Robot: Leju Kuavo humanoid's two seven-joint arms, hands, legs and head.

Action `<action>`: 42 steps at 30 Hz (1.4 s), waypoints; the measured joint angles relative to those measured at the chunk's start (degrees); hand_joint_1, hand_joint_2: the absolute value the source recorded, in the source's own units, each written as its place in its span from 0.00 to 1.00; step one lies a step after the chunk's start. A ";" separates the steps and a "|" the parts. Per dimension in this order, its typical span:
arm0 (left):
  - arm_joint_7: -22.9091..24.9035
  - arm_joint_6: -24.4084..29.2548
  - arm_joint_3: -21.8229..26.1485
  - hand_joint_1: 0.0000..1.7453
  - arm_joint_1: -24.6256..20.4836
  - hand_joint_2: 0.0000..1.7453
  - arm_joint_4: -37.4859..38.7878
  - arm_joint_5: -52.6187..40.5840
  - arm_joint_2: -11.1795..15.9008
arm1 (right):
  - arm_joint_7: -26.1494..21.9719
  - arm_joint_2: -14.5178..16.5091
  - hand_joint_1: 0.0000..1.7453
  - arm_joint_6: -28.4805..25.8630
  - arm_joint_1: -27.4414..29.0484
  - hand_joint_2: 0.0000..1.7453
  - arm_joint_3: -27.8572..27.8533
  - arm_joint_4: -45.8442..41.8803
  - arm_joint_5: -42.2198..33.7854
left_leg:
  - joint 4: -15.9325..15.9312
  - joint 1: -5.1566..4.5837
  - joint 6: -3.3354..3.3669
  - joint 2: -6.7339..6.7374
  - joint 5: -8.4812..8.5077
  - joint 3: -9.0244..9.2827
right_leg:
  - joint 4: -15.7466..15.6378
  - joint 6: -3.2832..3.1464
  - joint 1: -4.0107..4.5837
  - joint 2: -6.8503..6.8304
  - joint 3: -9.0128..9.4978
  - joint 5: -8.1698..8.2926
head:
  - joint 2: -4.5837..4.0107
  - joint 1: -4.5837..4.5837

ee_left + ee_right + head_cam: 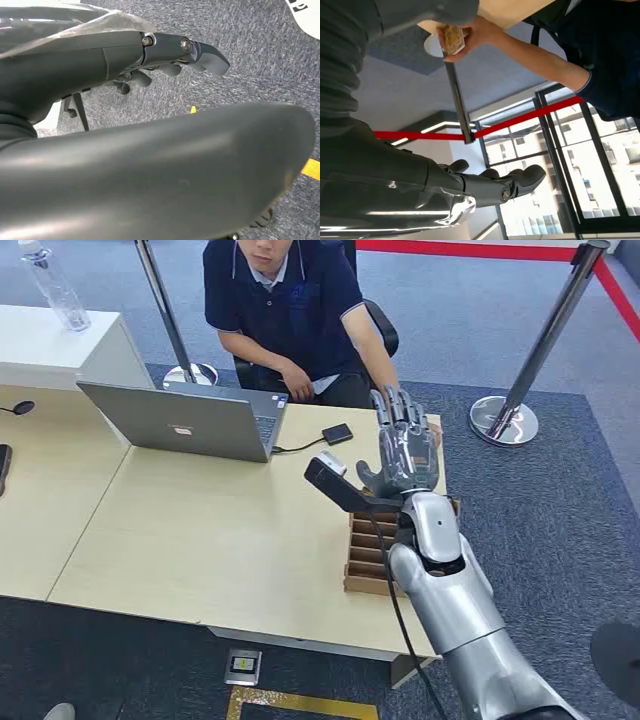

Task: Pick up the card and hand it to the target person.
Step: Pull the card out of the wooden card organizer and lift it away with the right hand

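1. Head view: one right hand (404,445) is raised above the far right corner of the desk (211,530), fingers upright and apart, holding nothing.
2. One person (294,310) in a dark shirt sits behind the desk, one arm reaching to the back of the raised hand.
3. Right wrist view: the person's hand (471,37) holds one card (454,40), well apart from the robot's spread fingers (523,177).
4. One wooden slotted rack (370,555) stands on the desk below the right wrist.
5. One open laptop (189,420), one dark phone (336,433) and one clear bottle (53,285) are counted; two barrier posts (540,350) stand on the carpet.
6. Left wrist view: the left hand (177,52) hangs over grey carpet, its fingers loosely curled around nothing.
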 joint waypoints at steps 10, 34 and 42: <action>0.00 -0.33 -0.02 0.00 0.02 0.00 0.02 -0.55 -0.01 | -0.15 -0.02 0.53 -2.48 4.06 1.00 -3.95 0.04 -1.72 | 0.00 0.00 0.00 0.00 -0.01 0.00 | 0.00 0.00 0.00 0.00 -0.01 0.00 | 0.00 0.00; 0.07 -0.70 -0.02 0.00 0.01 0.00 0.07 -0.86 -0.02 | 0.13 1.62 0.57 -0.31 5.24 1.00 -4.91 4.61 3.40 | 0.00 0.00 0.00 0.00 0.00 -0.01 | 0.00 0.00 0.00 0.00 -0.01 0.00 | 0.00 0.01; 0.13 -0.69 -0.02 0.00 0.03 0.00 0.10 -0.67 -0.02 | -0.18 2.20 0.56 0.27 4.91 1.00 -4.77 7.15 3.59 | 0.00 0.00 0.00 0.00 0.00 -0.02 | 0.00 0.00 0.00 0.00 -0.01 0.00 | 0.00 0.00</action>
